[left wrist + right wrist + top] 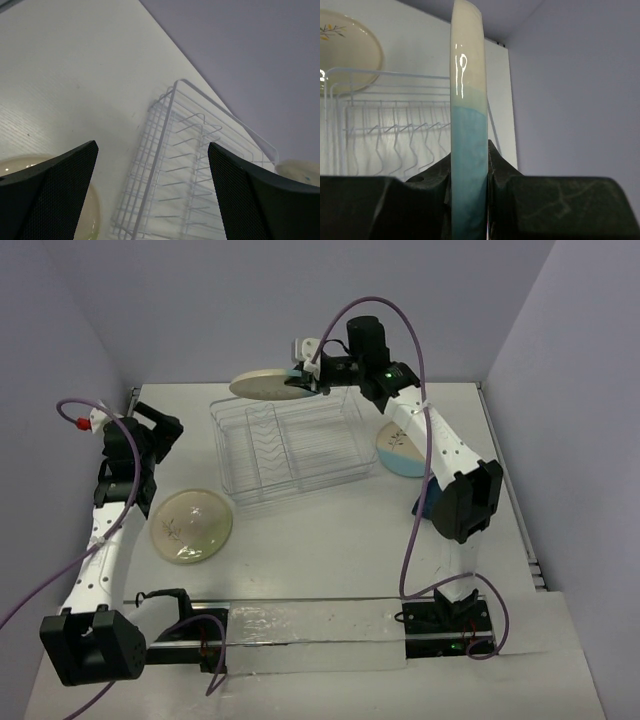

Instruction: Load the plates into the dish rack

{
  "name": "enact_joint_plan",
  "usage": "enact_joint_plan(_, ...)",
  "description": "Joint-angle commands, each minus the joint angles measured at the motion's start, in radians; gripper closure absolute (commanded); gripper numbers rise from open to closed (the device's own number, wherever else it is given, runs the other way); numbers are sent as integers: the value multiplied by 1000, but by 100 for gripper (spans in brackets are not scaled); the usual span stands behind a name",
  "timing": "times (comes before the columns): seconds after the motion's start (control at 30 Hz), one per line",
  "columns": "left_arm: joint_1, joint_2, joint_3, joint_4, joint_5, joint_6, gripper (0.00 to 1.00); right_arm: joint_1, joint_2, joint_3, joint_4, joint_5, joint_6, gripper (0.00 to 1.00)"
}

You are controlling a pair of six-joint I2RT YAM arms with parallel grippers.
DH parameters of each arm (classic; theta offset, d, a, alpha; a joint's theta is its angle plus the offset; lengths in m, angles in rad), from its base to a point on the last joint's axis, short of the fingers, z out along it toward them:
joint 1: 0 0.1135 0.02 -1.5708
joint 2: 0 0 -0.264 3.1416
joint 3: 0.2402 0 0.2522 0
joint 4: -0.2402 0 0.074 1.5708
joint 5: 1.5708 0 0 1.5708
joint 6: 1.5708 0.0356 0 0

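Note:
My right gripper (306,380) is shut on the rim of a cream plate with a light-blue segment (268,384) and holds it above the far edge of the dish rack (288,450). The right wrist view shows that plate (468,100) edge-on between the jaws of the right gripper (469,192), with the rack (395,125) behind. A cream and pale green plate (192,526) lies on the table left of the rack. My left gripper (162,432) stands open above the table beside it. In its wrist view the left gripper (152,200) holds nothing and faces the rack (200,170).
Another cream and light-blue plate (401,451) lies right of the rack, partly under the right arm. A dark blue object (428,504) shows behind that arm's elbow. Walls close in at the back and both sides. A clear strip (310,630) runs between the arm bases.

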Motion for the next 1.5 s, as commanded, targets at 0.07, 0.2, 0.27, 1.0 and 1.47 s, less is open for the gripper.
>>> enact_joint_plan(0.07,34,3,-31,70,67,-12,1,7,69,187,152,-199,-124,100)
enact_joint_plan(0.2,42,13,-39,70,66,-5,1,26,141,224,153,-183,-148,100)
enact_joint_plan(0.27,46,15,-42,68,62,-2,1,37,168,239,155,-151,-160,100)
enact_joint_plan(1.0,62,39,-58,80,97,0,1,45,346,309,157,-92,-115,100)
enact_joint_plan(1.47,62,30,-68,81,96,4,1,49,419,326,157,-71,-97,100)
